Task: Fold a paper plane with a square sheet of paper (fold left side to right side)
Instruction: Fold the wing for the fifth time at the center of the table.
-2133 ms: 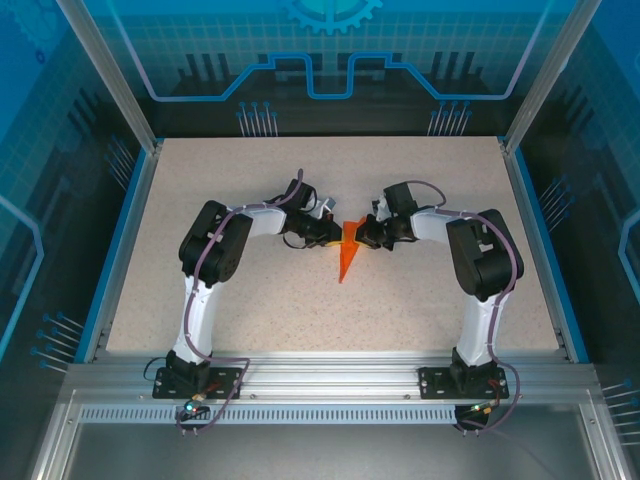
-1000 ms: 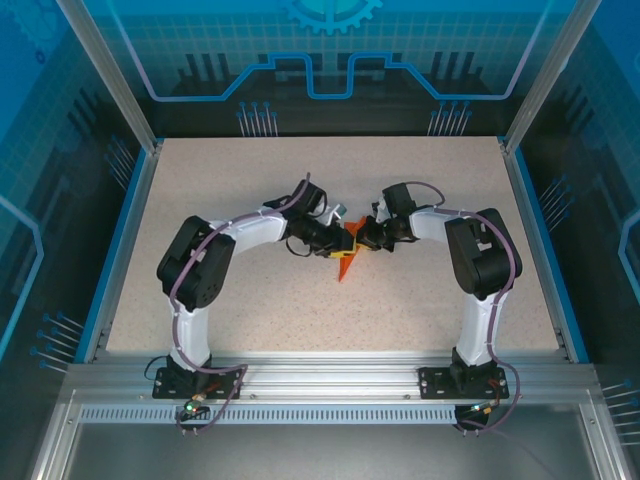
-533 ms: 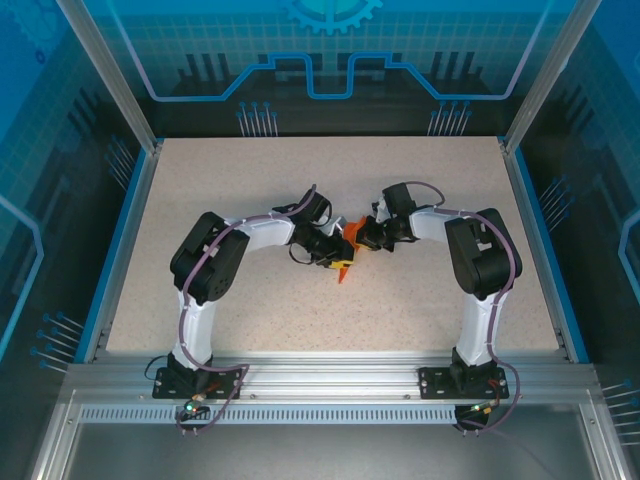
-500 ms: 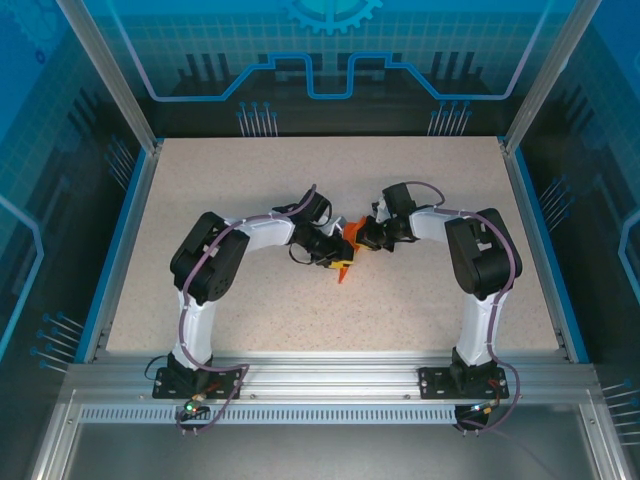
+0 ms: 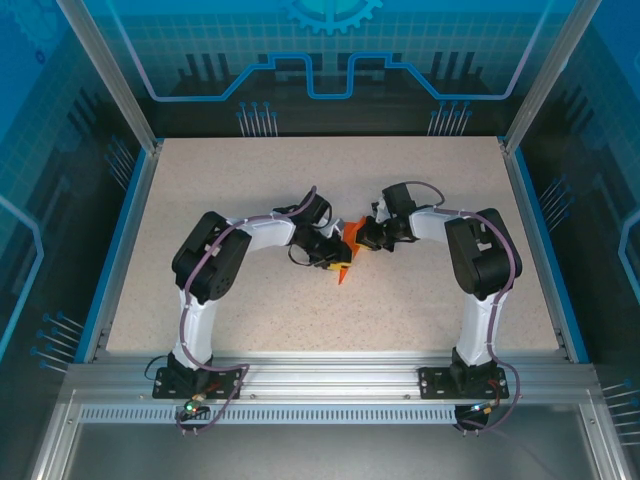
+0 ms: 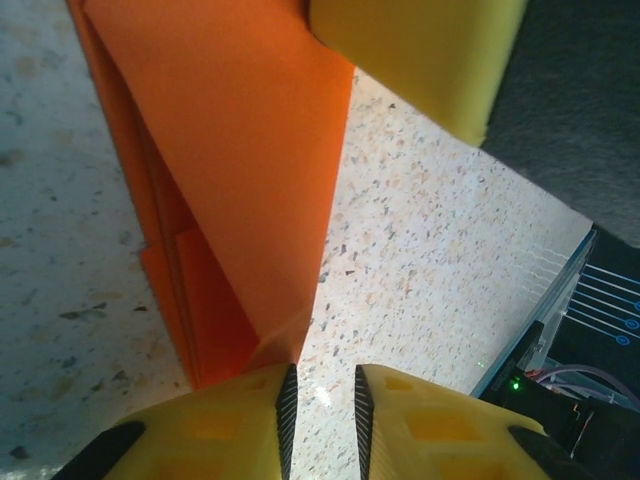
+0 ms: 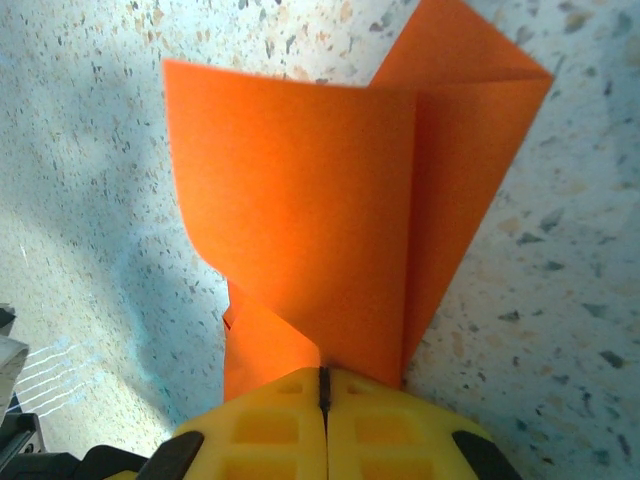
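Orange paper (image 7: 300, 200): partly folded, mid-worktop (image 5: 300, 180) between the two arms, one flap standing up off the surface.

Right gripper (image 7: 323, 385): jaws pressed together, pressing on the side of the paper's wider part.

Left gripper (image 6: 320, 388): jaws a thin slit apart, bare worktop showing through. The paper's lower corner touches one fingertip; nothing seen between the jaws.

Handling, judged: very light, thin, limp away from its creases. Expect it to curl, spring back and slide unless you pin it. Take it by a layered edge or along a crease, not by a single loose flap, which could crumple or tear.

Unclear:
- You cannot count the layers.
- That corner may be pressed under the finger or merely beside it.
- From above, the arms cover much of the paper.
- A yellow pad (image 6: 420, 50), cut off at the left wrist view's top edge, overlaps the paper. It is probably the other gripper's finger.
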